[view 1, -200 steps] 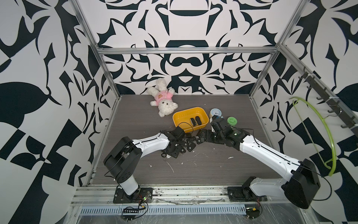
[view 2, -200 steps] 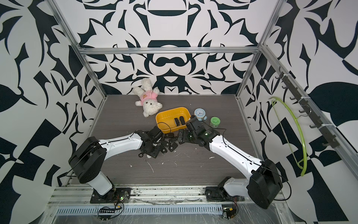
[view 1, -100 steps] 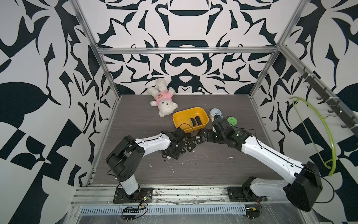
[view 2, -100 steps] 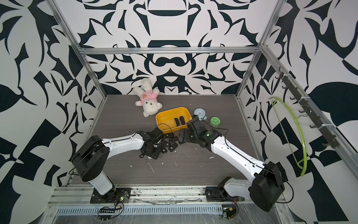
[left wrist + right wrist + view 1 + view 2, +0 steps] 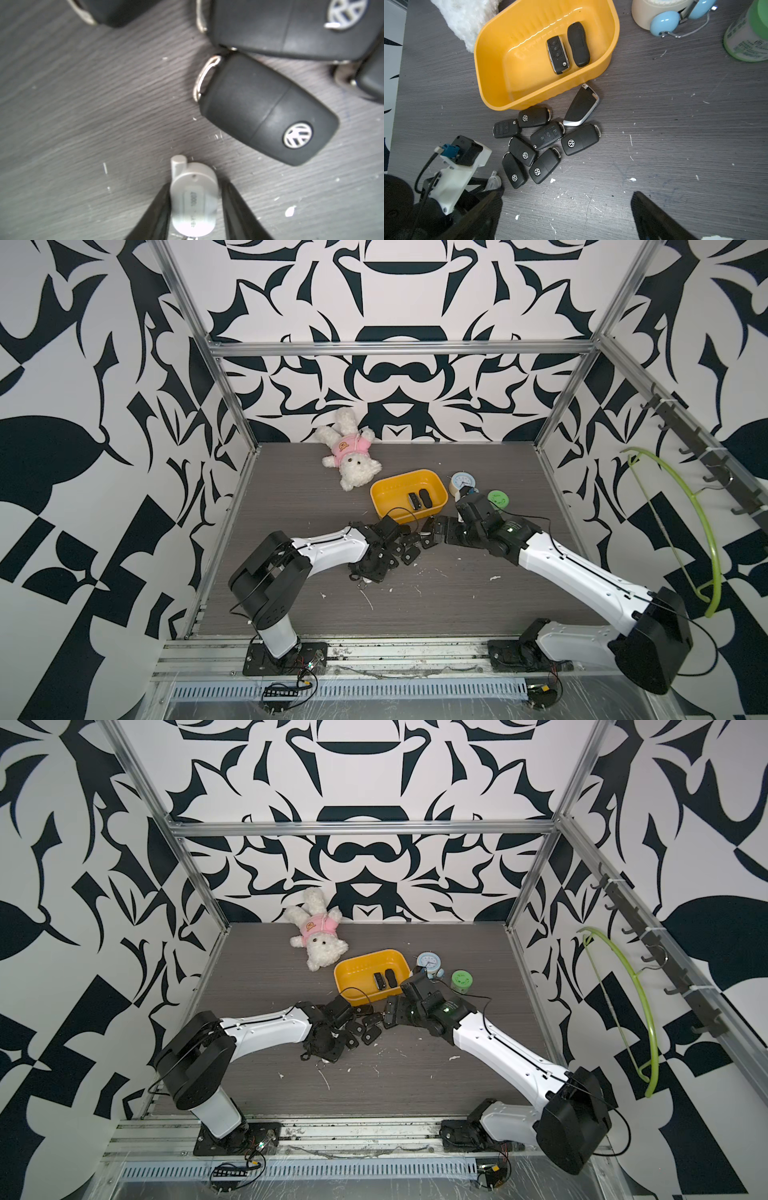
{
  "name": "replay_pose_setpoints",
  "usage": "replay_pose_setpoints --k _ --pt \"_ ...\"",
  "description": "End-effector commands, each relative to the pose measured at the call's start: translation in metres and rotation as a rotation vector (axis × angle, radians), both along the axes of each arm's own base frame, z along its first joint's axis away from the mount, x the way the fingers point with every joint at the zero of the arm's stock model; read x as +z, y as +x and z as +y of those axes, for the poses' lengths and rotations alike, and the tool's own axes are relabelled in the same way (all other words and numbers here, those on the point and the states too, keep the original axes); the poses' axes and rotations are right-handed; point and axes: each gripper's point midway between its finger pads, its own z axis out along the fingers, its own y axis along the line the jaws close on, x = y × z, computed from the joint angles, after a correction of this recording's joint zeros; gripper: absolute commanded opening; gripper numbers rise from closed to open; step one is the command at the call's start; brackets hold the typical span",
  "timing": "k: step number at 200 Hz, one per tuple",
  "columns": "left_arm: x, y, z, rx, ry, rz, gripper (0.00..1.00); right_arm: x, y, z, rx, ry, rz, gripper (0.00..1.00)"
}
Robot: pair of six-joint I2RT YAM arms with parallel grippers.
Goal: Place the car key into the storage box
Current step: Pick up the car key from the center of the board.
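The storage box is a yellow tub on the table with two black car keys lying in it. Several black car keys lie in a pile just in front of it. At the pile's near left edge, my left gripper is low on the table. It is shut on a small pale grey key fob. Over the pile's right side, my right gripper is open and holds nothing.
A white plush bear lies behind the box to the left. A small alarm clock and a green-lidded jar stand right of the box. A green hanger hangs on the right wall. White crumbs dot the table.
My left gripper's jaws have closed on the grey fob. Both arms have stayed by the key pile, with only slight shifts.
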Motion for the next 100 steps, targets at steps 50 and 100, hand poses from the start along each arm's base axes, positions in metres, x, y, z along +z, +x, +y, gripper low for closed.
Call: replay_pose_setpoints --k 50,100 --pt "-0.002 -0.007 0.015 -0.014 0.086 0.028 0.11 0.004 -0.002 -0.005 -0.005 -0.017 -0.025 1.0" --pt "0.039 0.004 0.013 -0.02 0.066 -0.043 0.05 0.004 0.0 -0.005 -0.005 -0.026 -0.027 1.0"
